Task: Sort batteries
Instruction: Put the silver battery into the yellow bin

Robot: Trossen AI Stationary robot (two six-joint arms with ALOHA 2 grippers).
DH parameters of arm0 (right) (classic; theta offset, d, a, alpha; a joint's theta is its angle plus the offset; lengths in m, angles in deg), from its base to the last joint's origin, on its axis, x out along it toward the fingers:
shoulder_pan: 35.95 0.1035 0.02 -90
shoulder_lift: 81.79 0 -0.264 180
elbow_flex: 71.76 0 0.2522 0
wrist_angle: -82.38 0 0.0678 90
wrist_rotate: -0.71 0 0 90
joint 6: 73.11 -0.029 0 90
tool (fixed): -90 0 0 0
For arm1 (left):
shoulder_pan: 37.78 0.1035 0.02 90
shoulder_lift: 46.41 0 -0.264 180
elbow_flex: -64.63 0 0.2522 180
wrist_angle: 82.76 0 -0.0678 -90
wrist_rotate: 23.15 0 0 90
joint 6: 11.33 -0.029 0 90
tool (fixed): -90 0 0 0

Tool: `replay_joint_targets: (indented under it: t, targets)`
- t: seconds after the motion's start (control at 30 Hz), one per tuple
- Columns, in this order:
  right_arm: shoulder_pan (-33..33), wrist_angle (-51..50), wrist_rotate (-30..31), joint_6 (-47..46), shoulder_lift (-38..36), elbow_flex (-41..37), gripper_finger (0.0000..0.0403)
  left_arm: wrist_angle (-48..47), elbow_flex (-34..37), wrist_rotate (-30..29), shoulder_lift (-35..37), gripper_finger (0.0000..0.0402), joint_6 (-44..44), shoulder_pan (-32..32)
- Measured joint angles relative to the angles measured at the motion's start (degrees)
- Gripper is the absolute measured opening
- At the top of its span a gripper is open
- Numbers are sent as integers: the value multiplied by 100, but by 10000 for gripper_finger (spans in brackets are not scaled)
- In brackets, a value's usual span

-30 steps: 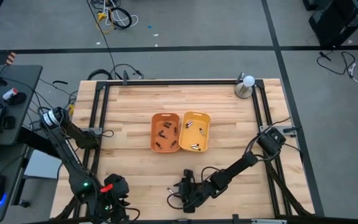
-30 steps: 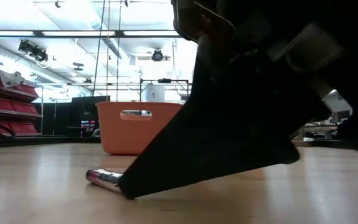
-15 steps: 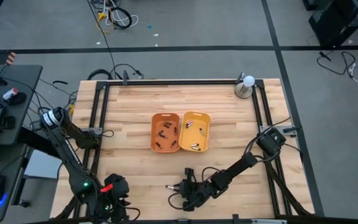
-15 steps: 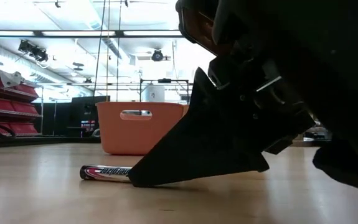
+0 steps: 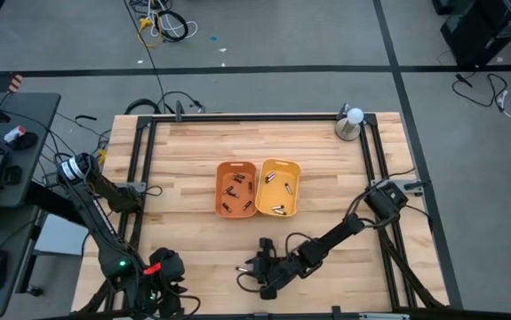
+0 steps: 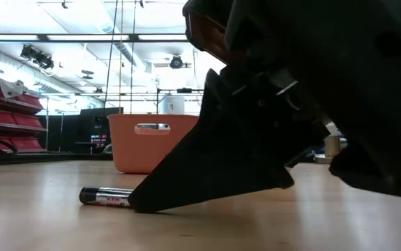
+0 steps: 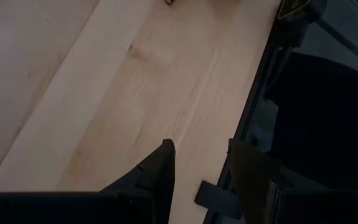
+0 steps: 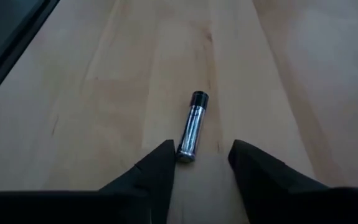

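One dark and silvery battery (image 8: 192,126) lies flat on the wooden table near its front edge, also in the low view (image 6: 104,197). My right gripper (image 8: 200,152) is low over the table, slanting down, open. The battery's near end (image 8: 185,155) lies between its fingertips, and the rest points away from them. More batteries lie in the orange tray (image 5: 235,188) and the yellow tray (image 5: 278,188) at mid-table. My left gripper (image 7: 200,152) is open and holds nothing, above the table's near left corner (image 5: 162,265). My right gripper has its open fingers on either side of the battery's near end (image 8: 185,155), coming slanting down from the table's right. The battery lies flat on the table. Whether a fingertip (image 6: 136,204) touches it, I cannot tell.
A metal cup with a white ball (image 5: 351,122) stands at the far right corner. The black frame rail (image 7: 253,106) runs along the table's left side beside my left gripper. Bare wood lies between the trays and the front edge.
The battery has slid a little along the table toward the left edge, so more of its length shows ahead of my right gripper's fingers. My right gripper has followed it slightly to the left, still low over the table.
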Motion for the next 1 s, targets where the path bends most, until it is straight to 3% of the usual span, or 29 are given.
replay_joint_targets:
  t: [0.17,0.4,0.53,0.77,1.0]
  targets:
    - [-202,-181,-251,143,22,24,128,-7,0,-49,0,146,1,4]
    - [-198,-220,-159,576,23,17,18,-18,0,-49,0,146,1,4]
    - [-129,-248,-129,682,19,22,14,-21,0,-86,0,146,-21,4]
    - [120,-737,-3,1257,-640,-44,7,-373,0,-1010,2,146,-191,7]
    - [96,-2326,1011,1417,-1973,-17,7,-523,0,-1015,4,146,-193,7]
